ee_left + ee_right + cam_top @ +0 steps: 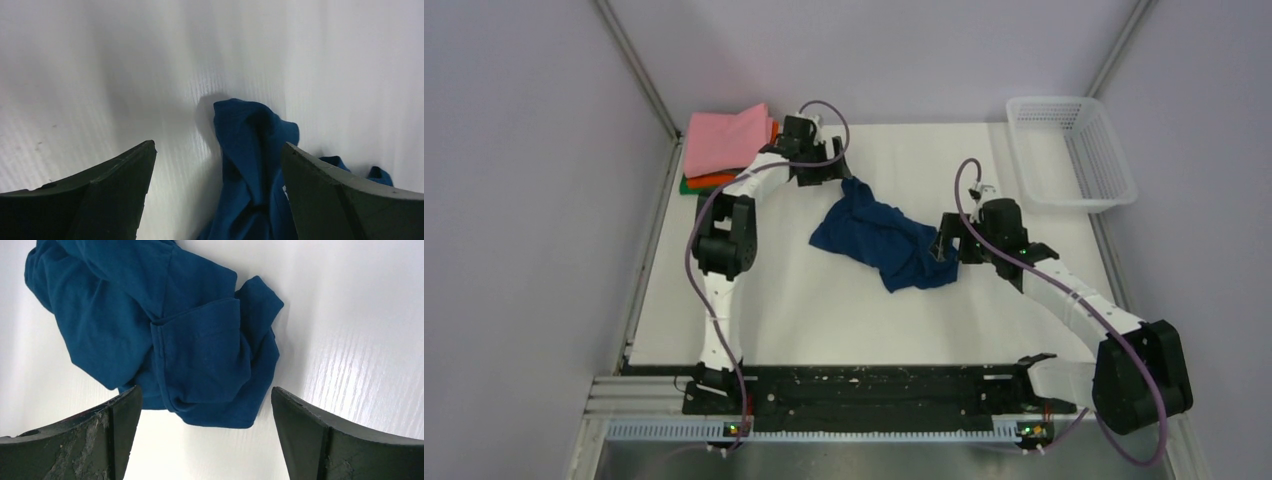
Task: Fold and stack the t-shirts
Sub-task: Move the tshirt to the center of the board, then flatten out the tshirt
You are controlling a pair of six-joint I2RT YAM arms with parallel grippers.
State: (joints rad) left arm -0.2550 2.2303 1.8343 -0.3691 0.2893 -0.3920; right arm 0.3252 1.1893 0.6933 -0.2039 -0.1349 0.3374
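A crumpled navy blue t-shirt (879, 238) lies bunched on the white table. My left gripper (822, 174) is open at the shirt's far left end; in the left wrist view the blue cloth (250, 170) lies between and beyond its jaws. My right gripper (951, 247) is open at the shirt's right end; in the right wrist view the shirt (165, 325) lies just ahead of the spread jaws, apart from them. A folded pink shirt (727, 138) tops a stack at the back left, with orange (711, 180) and green (690, 188) edges under it.
A white plastic mesh basket (1071, 150) stands at the back right corner. The table (844, 320) has a black rail along its near edge. Grey walls close in on the left, back and right.
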